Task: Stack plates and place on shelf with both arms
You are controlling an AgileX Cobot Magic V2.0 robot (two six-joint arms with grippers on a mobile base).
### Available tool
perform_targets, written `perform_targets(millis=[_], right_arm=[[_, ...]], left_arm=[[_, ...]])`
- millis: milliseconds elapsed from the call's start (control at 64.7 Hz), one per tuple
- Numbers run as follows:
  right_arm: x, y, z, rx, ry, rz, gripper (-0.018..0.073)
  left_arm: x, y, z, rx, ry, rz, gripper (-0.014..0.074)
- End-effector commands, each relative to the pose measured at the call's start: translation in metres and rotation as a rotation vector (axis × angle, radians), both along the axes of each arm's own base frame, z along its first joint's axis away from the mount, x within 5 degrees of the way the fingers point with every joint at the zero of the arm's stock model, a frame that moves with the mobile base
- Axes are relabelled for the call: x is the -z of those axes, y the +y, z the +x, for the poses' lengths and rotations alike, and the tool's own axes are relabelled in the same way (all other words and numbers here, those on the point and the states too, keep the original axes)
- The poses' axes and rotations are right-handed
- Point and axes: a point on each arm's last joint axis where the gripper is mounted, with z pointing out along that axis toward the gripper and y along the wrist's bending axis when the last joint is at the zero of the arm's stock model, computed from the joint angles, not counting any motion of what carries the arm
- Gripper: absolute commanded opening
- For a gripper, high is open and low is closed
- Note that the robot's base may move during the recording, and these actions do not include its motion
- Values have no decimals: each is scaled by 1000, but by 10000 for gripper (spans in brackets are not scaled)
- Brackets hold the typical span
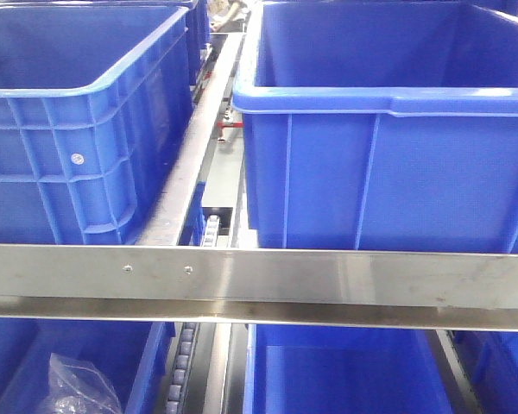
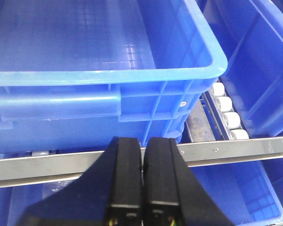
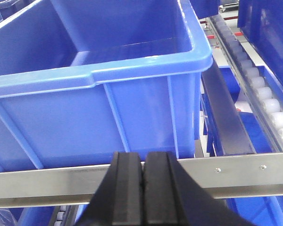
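No plate shows in any view. My left gripper point(image 2: 142, 141) is shut and empty; its black fingers press together in front of a steel rail point(image 2: 236, 149), below a blue bin point(image 2: 104, 70). My right gripper point(image 3: 143, 157) is shut and empty too, in front of a steel rail point(image 3: 236, 170) and below another blue bin point(image 3: 108, 84). Neither gripper shows in the front view.
The front view shows two large blue bins point(image 1: 78, 121) point(image 1: 388, 138) on a rack behind a steel crossbar point(image 1: 328, 280). More blue bins sit on the level below point(image 1: 337, 371); the left one holds a clear plastic bag point(image 1: 78, 384). White roller tracks point(image 3: 269, 101) run between the bins.
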Motion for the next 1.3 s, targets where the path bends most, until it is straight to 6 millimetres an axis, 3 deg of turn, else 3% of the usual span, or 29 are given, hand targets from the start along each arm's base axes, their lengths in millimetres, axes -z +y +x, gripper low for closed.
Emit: perform_targets(millis=[0, 989, 1159, 1283], right_arm=[[-9, -1, -1, 11, -107, -9, 57], [-9, -1, -1, 11, -106, -9, 57], [-9, -1, -1, 10, -107, -9, 57], [-9, -1, -1, 10, -107, -9, 57]], left_arm=[[-17, -1, 3, -3, -102, -40, 86], [-17, -1, 3, -3, -102, -40, 86], [-33, 12, -18, -51, -238, -59, 86], [-30, 24, -40, -124, -345, -75, 86]])
